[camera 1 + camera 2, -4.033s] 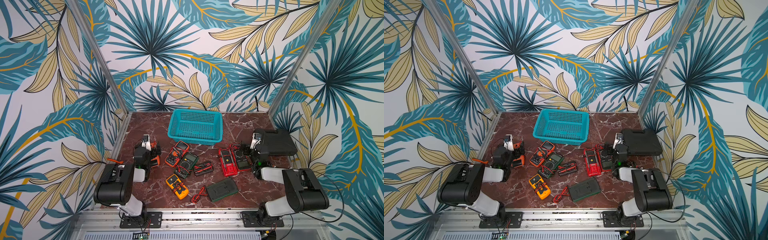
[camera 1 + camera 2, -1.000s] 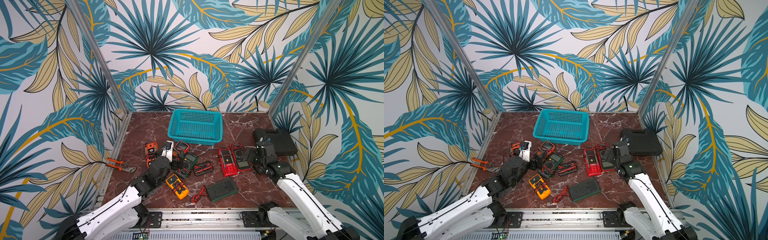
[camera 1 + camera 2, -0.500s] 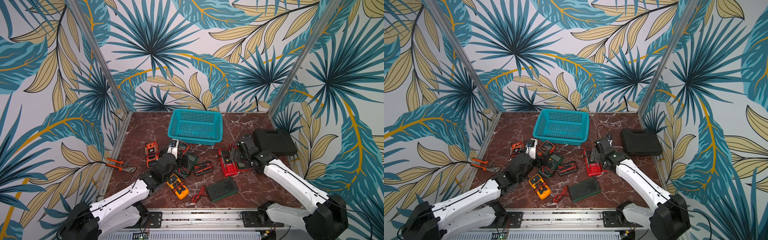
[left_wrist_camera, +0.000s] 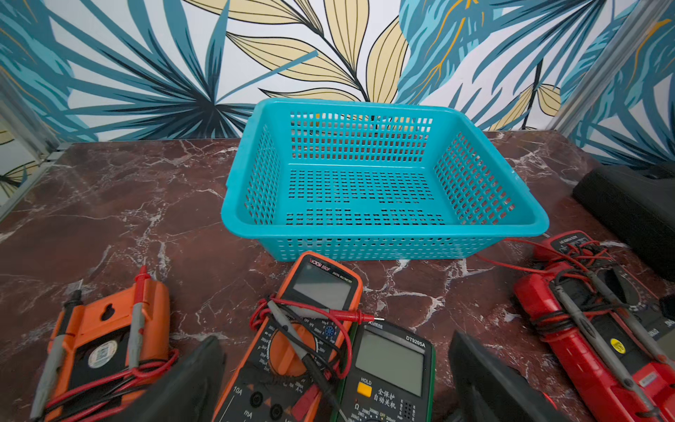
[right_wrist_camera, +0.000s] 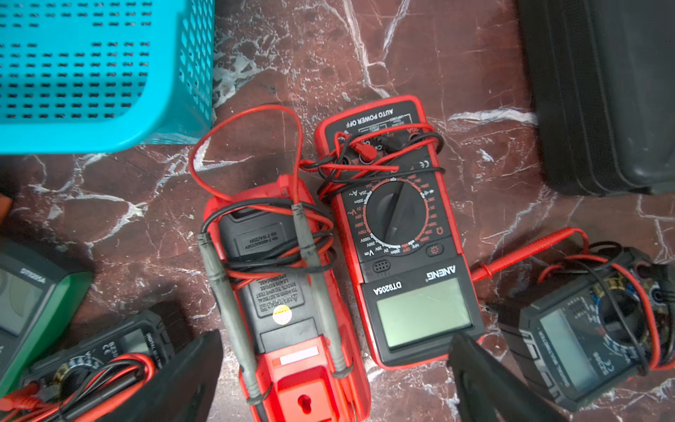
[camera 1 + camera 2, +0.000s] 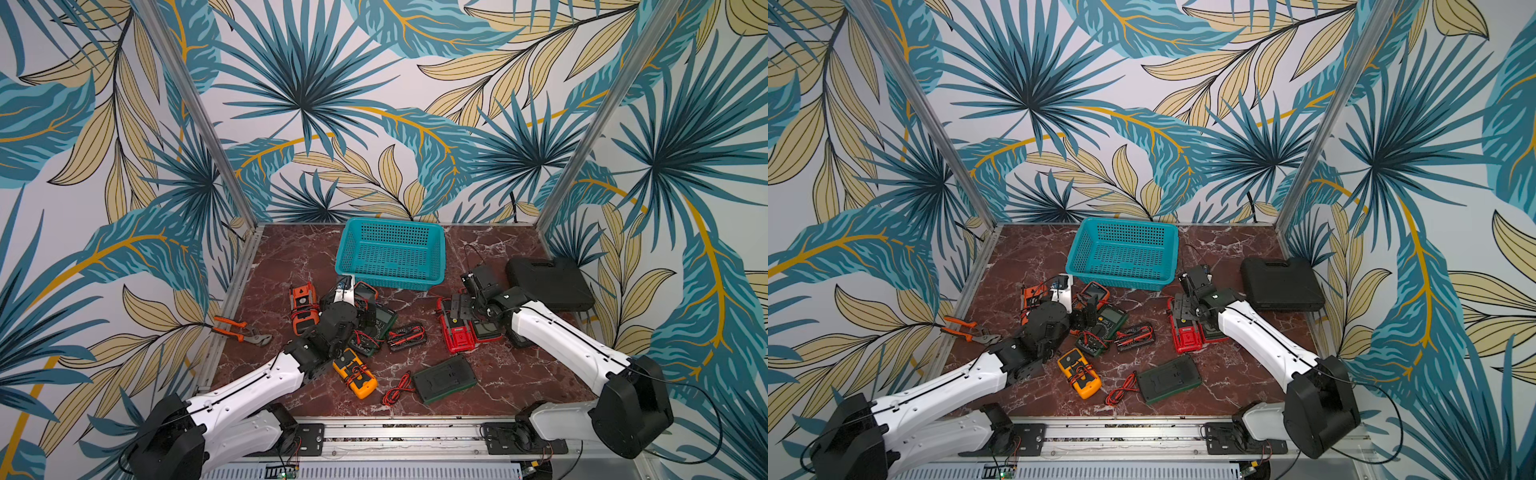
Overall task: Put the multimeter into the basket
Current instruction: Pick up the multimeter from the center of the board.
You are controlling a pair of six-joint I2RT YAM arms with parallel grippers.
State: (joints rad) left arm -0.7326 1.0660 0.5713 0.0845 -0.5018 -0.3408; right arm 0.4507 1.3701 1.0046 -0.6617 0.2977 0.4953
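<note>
The teal basket [image 6: 390,253] [image 4: 380,182] stands empty at the back middle of the marble table. Several multimeters lie in front of it. My left gripper [image 6: 360,312] [image 4: 332,350] hovers open over an orange multimeter [image 4: 314,292] and a green one [image 4: 391,365] lying side by side. My right gripper [image 6: 462,306] [image 5: 334,343] hangs open above a red multimeter [image 5: 277,292] lying face down and a red one [image 5: 401,237] lying face up. Neither gripper holds anything.
A black hard case [image 6: 548,284] lies at the right edge. Orange pliers [image 6: 241,330] lie at the left edge. A yellow multimeter [image 6: 355,372], loose red leads [image 6: 397,388] and a dark green pack [image 6: 444,379] lie near the front. A black multimeter [image 5: 584,329] lies beside the red ones.
Both arms have unfolded and reached forward. The left gripper has moved toward the basket over the orange and green multimeters. The right gripper has swung left over the red ones.
</note>
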